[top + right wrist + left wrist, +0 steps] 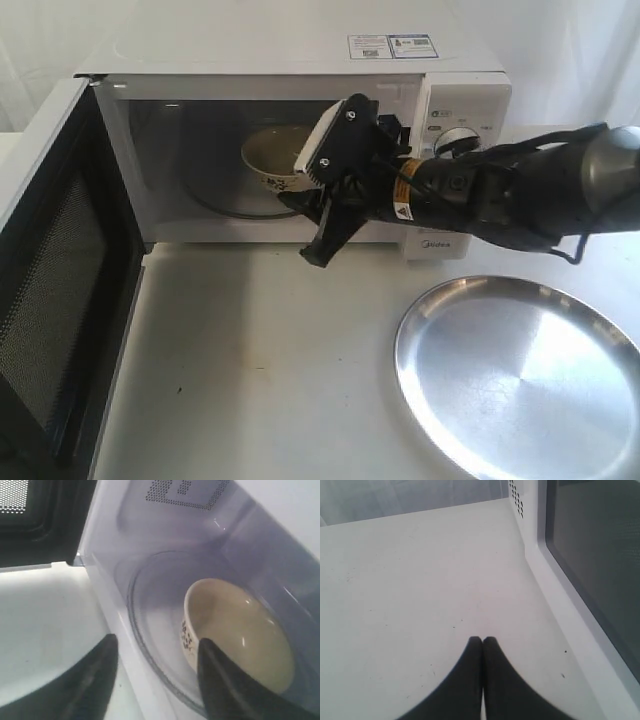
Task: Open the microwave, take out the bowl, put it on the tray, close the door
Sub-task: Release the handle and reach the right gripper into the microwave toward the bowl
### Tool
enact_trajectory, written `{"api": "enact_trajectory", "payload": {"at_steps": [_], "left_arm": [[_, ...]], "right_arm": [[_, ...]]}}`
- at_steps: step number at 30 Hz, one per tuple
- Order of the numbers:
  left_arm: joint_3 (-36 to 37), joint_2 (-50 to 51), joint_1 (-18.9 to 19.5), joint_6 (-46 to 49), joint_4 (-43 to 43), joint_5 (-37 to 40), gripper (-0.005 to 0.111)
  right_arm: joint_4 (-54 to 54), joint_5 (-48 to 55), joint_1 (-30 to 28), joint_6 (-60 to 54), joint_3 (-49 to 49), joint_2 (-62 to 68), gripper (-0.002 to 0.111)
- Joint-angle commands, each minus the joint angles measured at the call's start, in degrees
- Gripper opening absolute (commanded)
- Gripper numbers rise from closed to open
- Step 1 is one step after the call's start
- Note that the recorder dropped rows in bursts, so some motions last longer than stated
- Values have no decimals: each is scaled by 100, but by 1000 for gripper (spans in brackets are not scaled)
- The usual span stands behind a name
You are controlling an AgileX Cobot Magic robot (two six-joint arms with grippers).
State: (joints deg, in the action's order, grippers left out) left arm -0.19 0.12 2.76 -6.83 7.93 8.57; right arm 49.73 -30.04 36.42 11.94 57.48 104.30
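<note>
Exterior view: the large white boxy microwave [300, 60] has its white door with the black mesh inside face [50, 300] swung wide to the left, so step one looks done. The small cream-white round bowl [268, 152] is still inside, sitting on the glass turntable, not lifted. The right gripper [312, 205] is at the mouth of the cavity with its fingers apart and holding nothing. In the right wrist view one finger [220, 680] overlaps the bowl's near rim and the other sits out over the white counter [260, 380]. I can't tell if there's contact, but it isn't clamped. The wide round shiny steel tray [520, 380] is on the counter at front right, well apart from the bowl, with nothing on it. The left gripper [482, 641] has its fingers pressed together, high over the counter beside the door's dark window, out of the way. My read: about a quarter through. Grasp, carry to the tray, release and door close all remain.
</note>
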Motion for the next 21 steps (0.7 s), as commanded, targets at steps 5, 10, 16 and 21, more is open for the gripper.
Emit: {"api": "enact_trajectory", "payload": {"at_steps": [5, 10, 16, 21], "left_arm": [[19, -12, -5, -32, -20, -5, 0], [19, -12, -5, -32, -20, -5, 0], [19, -12, -5, -32, -20, -5, 0], [19, -12, -5, -32, -20, -5, 0]], "right_arm": [[0, 1309, 463, -424, 1497, 1044, 56], [43, 2042, 465, -492, 2414, 1518, 53], [43, 2250, 465, -615, 2707, 1925, 53], [86, 2326, 465, -627, 2807, 2059, 45]]}}
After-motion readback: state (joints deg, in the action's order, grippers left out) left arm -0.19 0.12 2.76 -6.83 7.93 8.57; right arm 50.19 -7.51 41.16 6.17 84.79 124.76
